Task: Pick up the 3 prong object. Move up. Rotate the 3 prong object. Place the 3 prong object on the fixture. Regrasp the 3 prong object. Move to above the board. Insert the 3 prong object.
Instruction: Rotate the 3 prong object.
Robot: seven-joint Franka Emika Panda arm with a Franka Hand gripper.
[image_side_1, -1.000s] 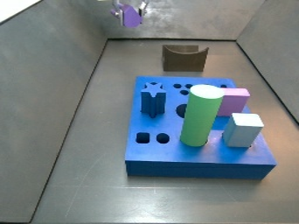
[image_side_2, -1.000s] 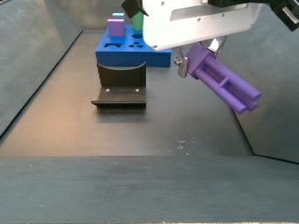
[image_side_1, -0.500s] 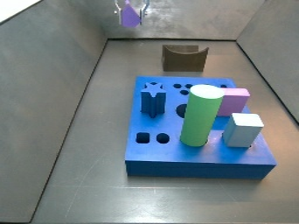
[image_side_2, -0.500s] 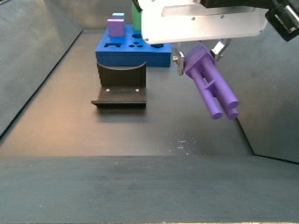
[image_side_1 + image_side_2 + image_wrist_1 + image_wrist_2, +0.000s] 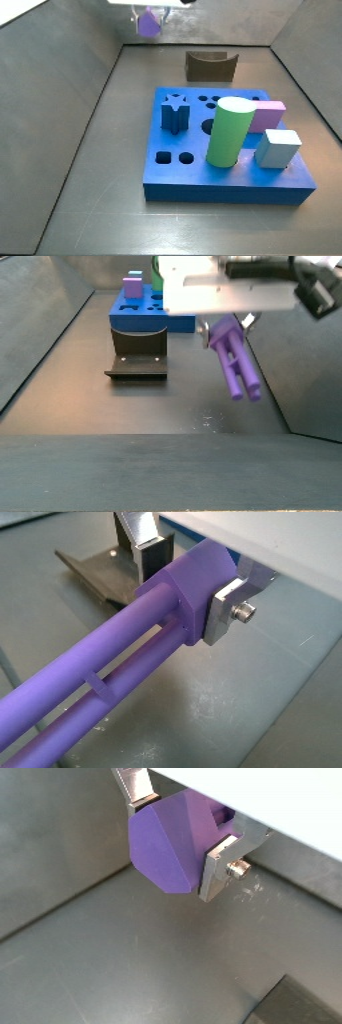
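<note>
The gripper (image 5: 187, 574) hangs high above the floor, its silver fingers (image 5: 221, 866) clamped on the 3 prong object (image 5: 233, 358); the purple piece points steeply downward in a side view, clear of everything. The fixture (image 5: 136, 359) sits on the floor to its left; the board (image 5: 223, 150) lies beyond the fixture, well apart from the piece.

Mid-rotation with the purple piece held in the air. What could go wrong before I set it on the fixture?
The gripper grips the 3 prong object only at one end, so the long free end could swing or slip in the fingers during turning. It hangs above bare floor, off to the side of the fixture; a drop would land it outside the notch. Misalignment with the notch is also possible.
</note>
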